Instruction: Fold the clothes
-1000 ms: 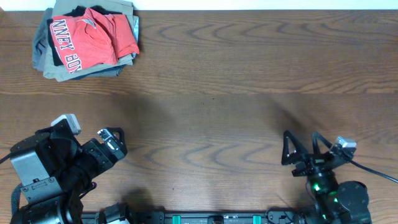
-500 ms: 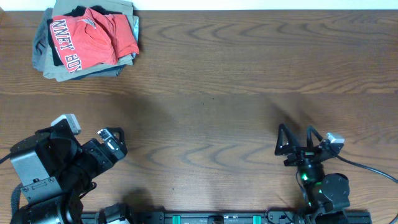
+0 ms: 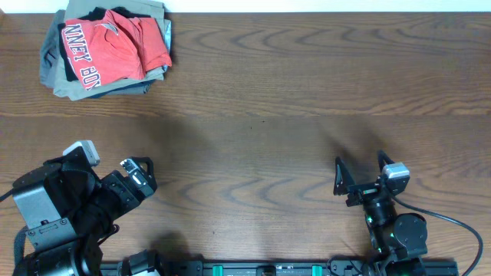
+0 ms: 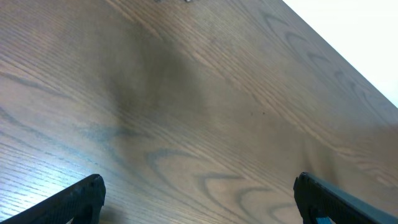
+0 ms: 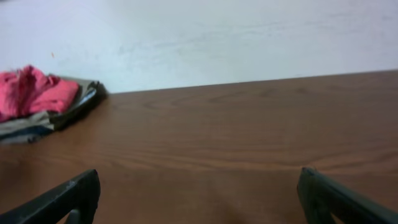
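At the far left corner of the bench (image 3: 261, 92), you have the coral-red T-shirt (image 3: 115, 46) lying rumpled on top of a stack of folded garments (image 3: 69, 86), with white block lettering showing along its left side. A black shirt (image 3: 93, 14) peeks out from under it, and grey and khaki cloth lies below that. From the right wrist view the stack sits far off to the left, at the bench edge below a white wall (image 5: 217, 37). Both arms sit at the near edge, well apart from the stack, and bare wood grain lies between. Your left tool (image 3: 138, 175) is released, jaws spread wide over the wood, grasping nothing. Your right tool (image 3: 359, 162) is likewise released and empty. Since a second ago the right tool has swung leftward and its arm has shifted left along the near edge. The left arm and the stack have not moved.
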`<state>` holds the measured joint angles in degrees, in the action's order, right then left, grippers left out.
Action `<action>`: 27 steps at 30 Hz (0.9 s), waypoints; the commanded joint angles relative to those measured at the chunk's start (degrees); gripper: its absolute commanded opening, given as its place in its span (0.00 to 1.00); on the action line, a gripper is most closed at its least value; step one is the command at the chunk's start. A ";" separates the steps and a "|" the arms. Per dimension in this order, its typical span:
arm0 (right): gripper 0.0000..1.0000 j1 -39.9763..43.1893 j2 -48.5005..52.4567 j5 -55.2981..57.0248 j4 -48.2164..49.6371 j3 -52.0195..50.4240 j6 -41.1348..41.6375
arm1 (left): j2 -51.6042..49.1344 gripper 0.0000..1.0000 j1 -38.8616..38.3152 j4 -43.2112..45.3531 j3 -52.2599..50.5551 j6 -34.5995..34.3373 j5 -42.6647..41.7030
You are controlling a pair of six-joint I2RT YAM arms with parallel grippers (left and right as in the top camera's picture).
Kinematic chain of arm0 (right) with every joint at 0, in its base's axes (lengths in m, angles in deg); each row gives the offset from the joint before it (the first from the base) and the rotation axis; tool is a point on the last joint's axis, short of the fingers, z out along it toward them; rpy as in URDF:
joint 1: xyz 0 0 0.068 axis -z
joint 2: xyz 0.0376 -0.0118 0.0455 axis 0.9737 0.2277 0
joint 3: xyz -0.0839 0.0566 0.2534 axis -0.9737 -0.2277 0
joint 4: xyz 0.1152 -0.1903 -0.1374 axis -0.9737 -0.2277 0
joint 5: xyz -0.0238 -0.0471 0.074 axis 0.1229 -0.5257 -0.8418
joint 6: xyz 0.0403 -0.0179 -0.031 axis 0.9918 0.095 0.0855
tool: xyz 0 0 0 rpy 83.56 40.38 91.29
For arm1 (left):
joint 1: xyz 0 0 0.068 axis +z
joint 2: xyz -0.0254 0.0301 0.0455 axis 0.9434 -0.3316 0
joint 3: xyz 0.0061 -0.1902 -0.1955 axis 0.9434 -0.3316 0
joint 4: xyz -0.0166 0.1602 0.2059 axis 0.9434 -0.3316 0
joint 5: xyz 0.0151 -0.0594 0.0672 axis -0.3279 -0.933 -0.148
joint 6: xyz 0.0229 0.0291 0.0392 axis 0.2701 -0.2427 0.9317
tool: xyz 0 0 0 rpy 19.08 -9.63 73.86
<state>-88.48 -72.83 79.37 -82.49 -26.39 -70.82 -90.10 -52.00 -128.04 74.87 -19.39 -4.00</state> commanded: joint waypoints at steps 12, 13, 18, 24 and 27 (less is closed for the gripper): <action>0.99 4.22 -0.57 -0.90 -1.05 -0.22 -4.39 | -0.07 0.98 0.20 0.02 0.02 1.33 0.31; 0.99 4.48 -0.57 -0.90 -1.05 -0.22 -4.37 | -0.07 0.98 0.20 0.02 0.02 1.33 0.31; 0.99 4.85 -0.57 -0.90 -1.05 -0.22 -4.39 | -0.04 0.98 0.20 0.02 0.02 1.33 0.31; 0.99 4.85 -0.57 -0.90 -1.05 -0.22 -4.39 | -0.04 0.98 0.20 0.02 0.02 1.33 0.31; 0.99 4.85 -0.57 -0.87 -1.05 -0.20 -4.37 | -0.04 0.98 0.20 0.02 0.02 1.33 0.31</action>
<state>-84.46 -72.94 78.93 -83.43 -26.44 -74.62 -90.10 -52.00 -128.02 74.87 -19.39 -3.98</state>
